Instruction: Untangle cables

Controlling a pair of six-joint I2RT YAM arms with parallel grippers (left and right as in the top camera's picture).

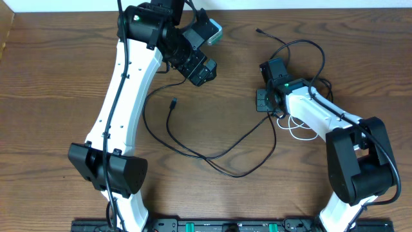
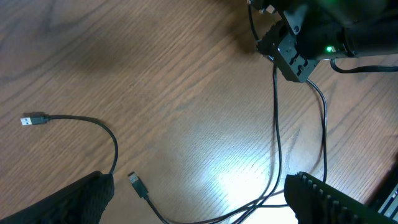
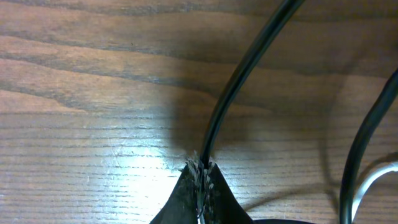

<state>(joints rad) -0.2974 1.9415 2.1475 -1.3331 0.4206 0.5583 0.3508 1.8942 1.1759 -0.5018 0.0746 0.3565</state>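
Note:
The long black cable lies in wide loops across the wooden table, one plug end at centre left and the other at the back. My right gripper is down on the table, shut on a strand of the black cable right at its fingertips. The white cable curls just beside and under the right arm; a piece of the white cable shows at the right edge. My left gripper hangs open above the table, holding nothing.
The left arm's white link crosses the table's left half. The right arm covers part of the tangle near the right side. A second black strand runs close to the gripped one. The right gripper body shows in the left wrist view.

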